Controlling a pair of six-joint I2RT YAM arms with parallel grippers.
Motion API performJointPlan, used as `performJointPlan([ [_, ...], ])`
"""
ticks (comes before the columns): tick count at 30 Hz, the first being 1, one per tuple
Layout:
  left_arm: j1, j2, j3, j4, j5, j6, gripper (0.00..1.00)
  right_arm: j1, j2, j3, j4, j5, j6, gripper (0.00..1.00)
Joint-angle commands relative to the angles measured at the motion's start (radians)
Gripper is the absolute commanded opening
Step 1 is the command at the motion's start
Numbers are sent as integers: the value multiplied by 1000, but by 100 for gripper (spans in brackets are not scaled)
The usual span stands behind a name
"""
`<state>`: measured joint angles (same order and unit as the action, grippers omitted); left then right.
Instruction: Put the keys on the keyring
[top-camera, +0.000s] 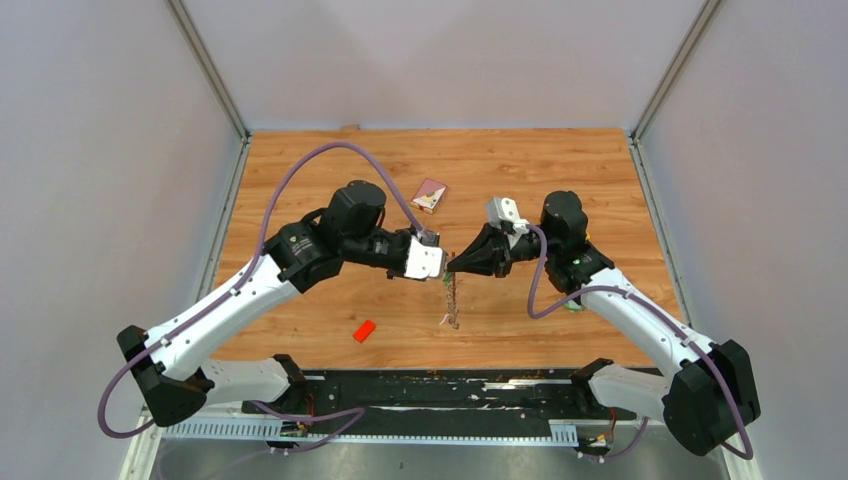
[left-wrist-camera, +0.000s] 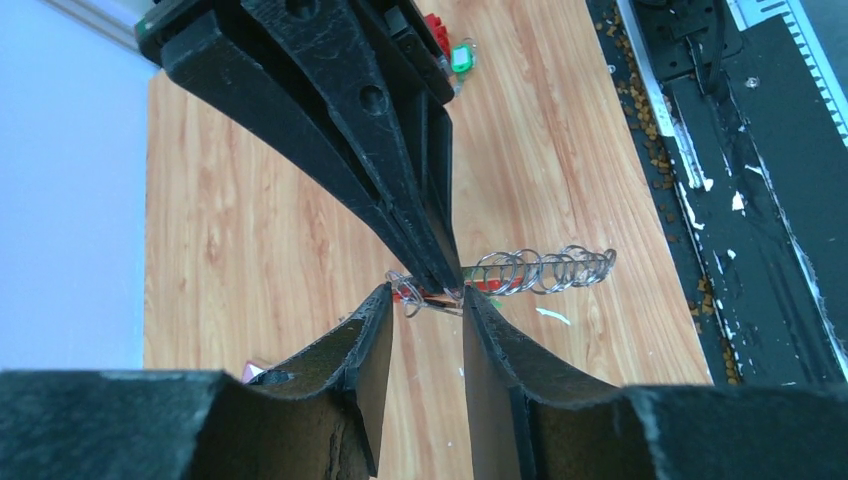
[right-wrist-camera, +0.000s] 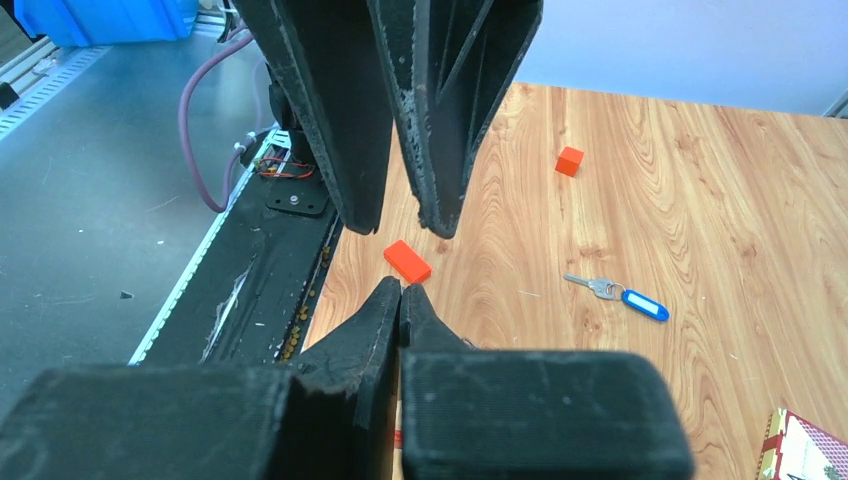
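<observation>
The keyring (top-camera: 452, 300) hangs as a thin chain of wire rings from the tip of my right gripper (top-camera: 452, 266) at the table's middle. In the left wrist view the rings (left-wrist-camera: 545, 270) trail to the right, with a bit of red by them. My right gripper (right-wrist-camera: 401, 288) is shut on the keyring's end. My left gripper (left-wrist-camera: 425, 295) meets it tip to tip, its jaws apart on either side of the pinched rings. A green-tagged key (left-wrist-camera: 461, 58) lies under my right arm. A blue-tagged key (right-wrist-camera: 630, 297) rests flat on the wood. No black-tagged key shows.
A flat orange-red block (top-camera: 364, 330) lies near the front edge. A small orange cube (right-wrist-camera: 569, 160) sits farther out. A patterned card box (top-camera: 430, 195) is behind the grippers. A red block (left-wrist-camera: 433, 30) sits by the green tag. The black base rail (top-camera: 430, 385) runs along the near side.
</observation>
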<state>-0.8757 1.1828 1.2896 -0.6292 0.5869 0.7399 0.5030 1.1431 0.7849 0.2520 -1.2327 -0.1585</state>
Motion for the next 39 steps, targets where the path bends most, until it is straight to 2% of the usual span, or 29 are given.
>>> performJointPlan([
  [1,-2,-3,-21,26,40,30,39,3,-13,32,27,1,0,0],
  [10,4,-15,-90,102,-28,-26,40,-12,-24,22,65,-13,36,0],
  [25,7,13,-126,195,24,-116,36,-22,-19,17,99,-5,73,0],
  [34,9,21,-138,196,30,-127,14,-26,-22,14,99,1,73,0],
  [39,11,30,-144,212,32,-159,6,-26,-22,13,94,7,64,0],
])
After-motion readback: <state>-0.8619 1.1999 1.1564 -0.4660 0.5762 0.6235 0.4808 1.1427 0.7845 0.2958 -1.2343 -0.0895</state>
